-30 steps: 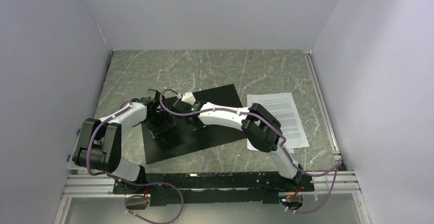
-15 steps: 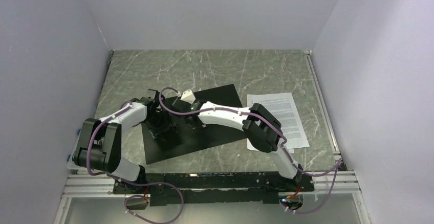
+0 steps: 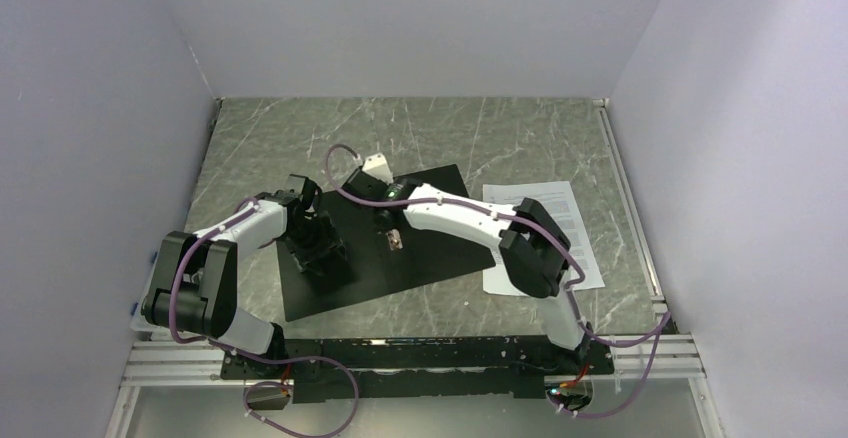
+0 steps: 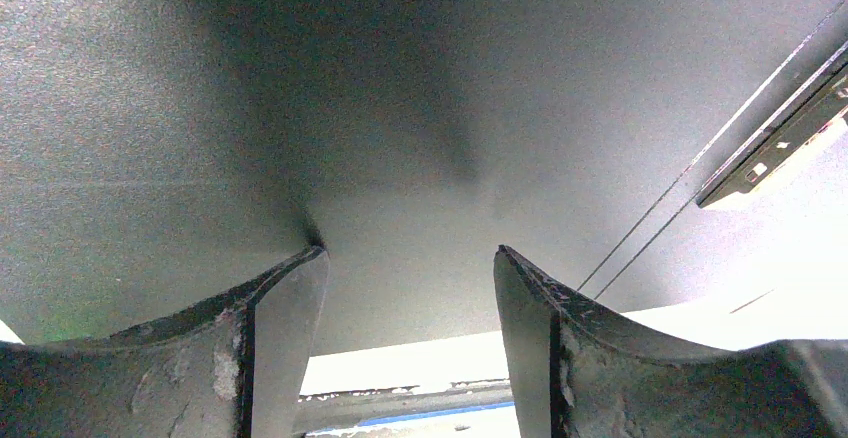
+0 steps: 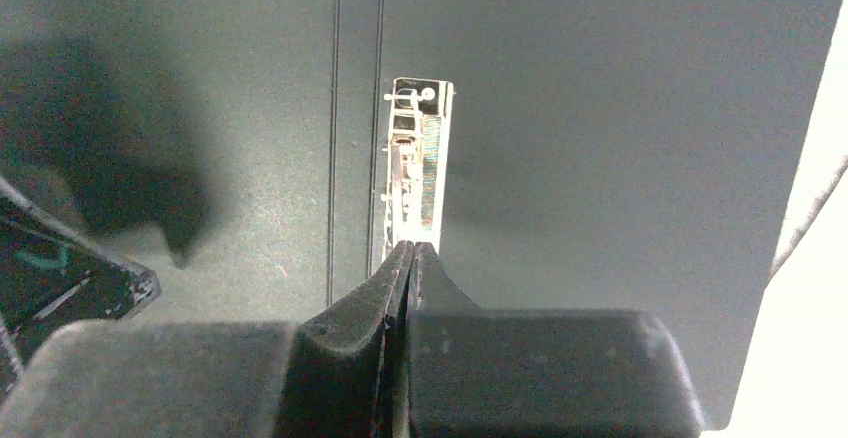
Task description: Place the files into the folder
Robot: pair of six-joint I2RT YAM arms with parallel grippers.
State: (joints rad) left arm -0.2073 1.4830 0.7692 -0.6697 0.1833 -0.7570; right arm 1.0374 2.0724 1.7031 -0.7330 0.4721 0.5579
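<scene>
Folder (image 3: 370, 283) laid open on table (image 3: 300, 138); left tool (image 4: 410, 268) held spread on it; right tool (image 5: 410, 248) pressed together by metal clip (image 5: 415, 168).

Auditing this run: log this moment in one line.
folder open; files outside, beside it; left gripper open; right gripper shut near metal clip

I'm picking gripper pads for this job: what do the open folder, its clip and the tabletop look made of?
Folder: matte black with a fine grain and scored spine lines, probably plastic or coated card.
Clip: bright and reflective, looks like metal.
Tabletop: grey-green with white veins, a marble look; whether it is stone or printed laminate, I cannot tell.
</scene>
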